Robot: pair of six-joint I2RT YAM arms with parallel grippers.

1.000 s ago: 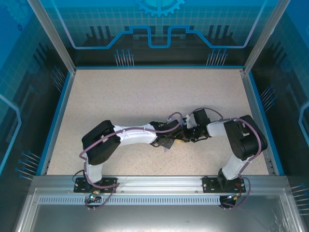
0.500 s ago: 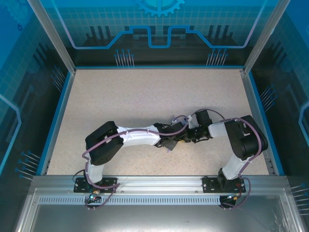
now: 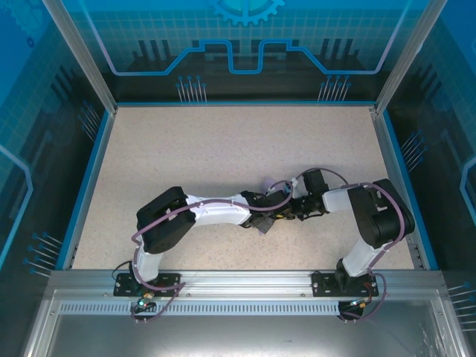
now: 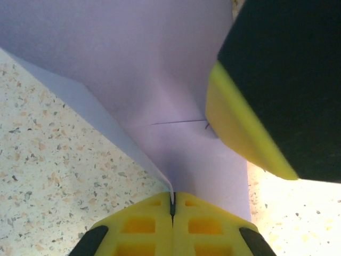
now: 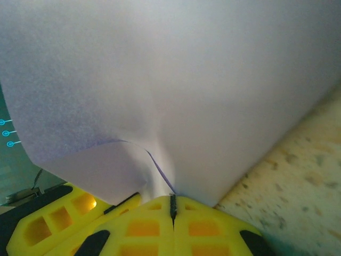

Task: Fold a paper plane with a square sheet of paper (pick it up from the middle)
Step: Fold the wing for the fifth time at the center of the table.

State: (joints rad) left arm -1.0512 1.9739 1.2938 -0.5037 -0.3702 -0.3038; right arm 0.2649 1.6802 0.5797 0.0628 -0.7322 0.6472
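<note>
**Both grippers pinching the paper, mid-fold**

Standing by the table point(image 3: 223, 149), I see the two arms meeting nose to nose near its middle, a bit toward the near side. The square sheet of paper point(image 3: 261, 228) is mostly hidden under them from above, with just a lavender corner poking out.

Left gripper point(image 4: 172, 205): yellow fingers clenched tight, no gap, with the sheet's edge running straight into the seam. It is grasping the paper. The sheet point(image 4: 160, 74) fans out ahead of it, already doubled, with a paler flap lying along its left edge and a fine crease line across the middle. The right arm's finger point(image 4: 242, 128) sits right up against the paper here.

Right gripper point(image 5: 172, 205): jaws likewise pressed together on the sheet point(image 5: 186, 80), which puckers where it's pinched and rises up ahead of the wrist, off the tabletop on that side.

My read is that a fold is in progress, not the finished plane. I can't tell which fold.

Next move likely needs one gripper to anchor while the other carries its edge over and lays it down along the crease. Both holds are on thin paper close together, so pulling apart risks a tear and a skewed path gives a crooked crease.
</note>
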